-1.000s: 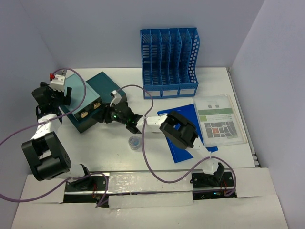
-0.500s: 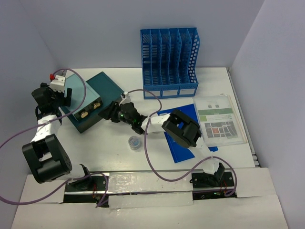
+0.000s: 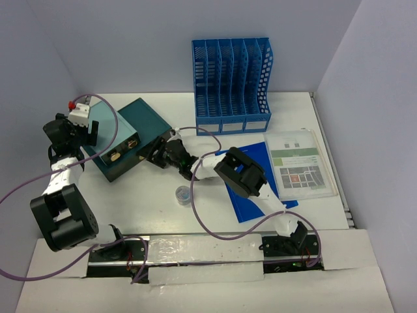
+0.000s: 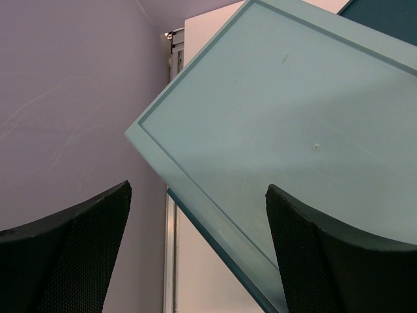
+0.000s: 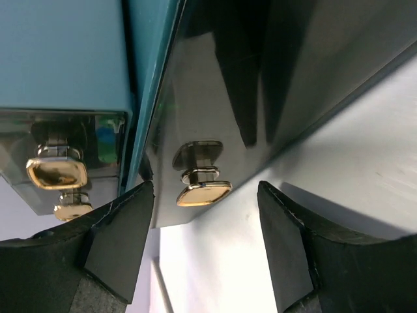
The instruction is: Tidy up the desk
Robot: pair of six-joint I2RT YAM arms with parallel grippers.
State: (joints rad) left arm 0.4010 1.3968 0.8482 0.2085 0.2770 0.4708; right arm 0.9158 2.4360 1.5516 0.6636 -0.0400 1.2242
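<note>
The white desk [image 3: 150, 208] holds a teal drawer box [image 3: 144, 119] at the back left, with gold knobs on its front. My left gripper [image 3: 67, 132] is open over the box's pale top corner [image 4: 273, 117] and holds nothing; in the left wrist view it [image 4: 199, 261] stands above the desk's left rail. My right gripper [image 3: 156, 152] is open at the box's front. In the right wrist view its jaws [image 5: 205, 248] stand either side of, and just short of, one gold knob [image 5: 203, 189]. A second knob [image 5: 57, 173] shows further left.
A blue file rack [image 3: 231, 81] stands at the back. A blue folder [image 3: 246, 202] lies under the right arm, and a clear sleeve with a printed map [image 3: 301, 163] lies beside it. A small clear cup [image 3: 184, 194] sits near the front. Lavender walls enclose the desk.
My right wrist has shifted a little to the right and back along the box's front, and its elbow has swung left. The left arm has not moved.
</note>
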